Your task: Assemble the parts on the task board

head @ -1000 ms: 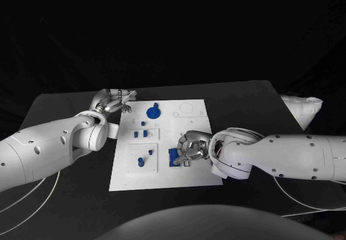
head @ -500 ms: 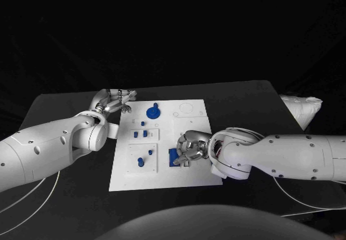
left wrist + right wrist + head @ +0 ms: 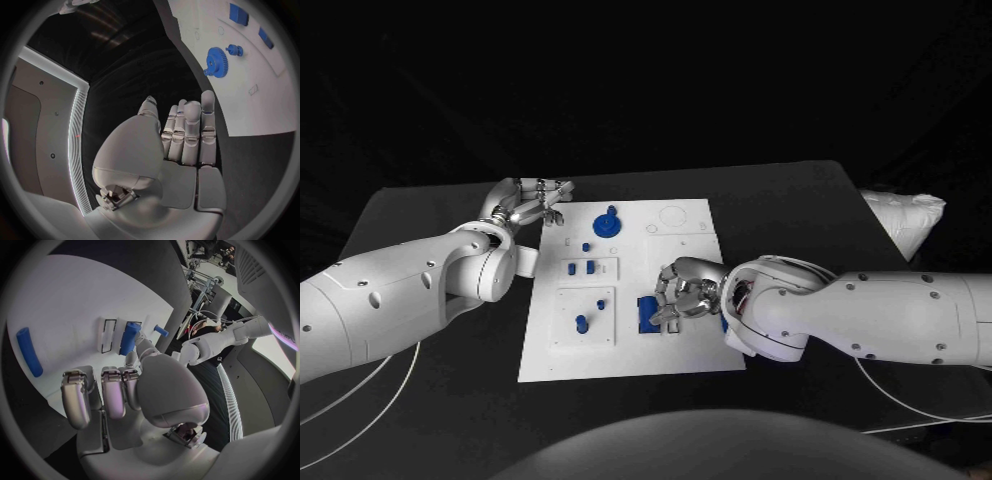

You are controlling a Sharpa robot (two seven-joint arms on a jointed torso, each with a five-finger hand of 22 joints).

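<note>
- Black table (image 3: 430,215), bearing the white task board (image 3: 629,350) at its middle.
- Right hand (image 3: 678,296) over the board's right side, fingers curled above a blue block (image 3: 648,312); whether they clamp it, cannot tell.
- Left hand (image 3: 531,201) just beside the board's far left corner, fingers together, holding nothing.
- Blue gear (image 3: 606,222) stands near that corner.
</note>
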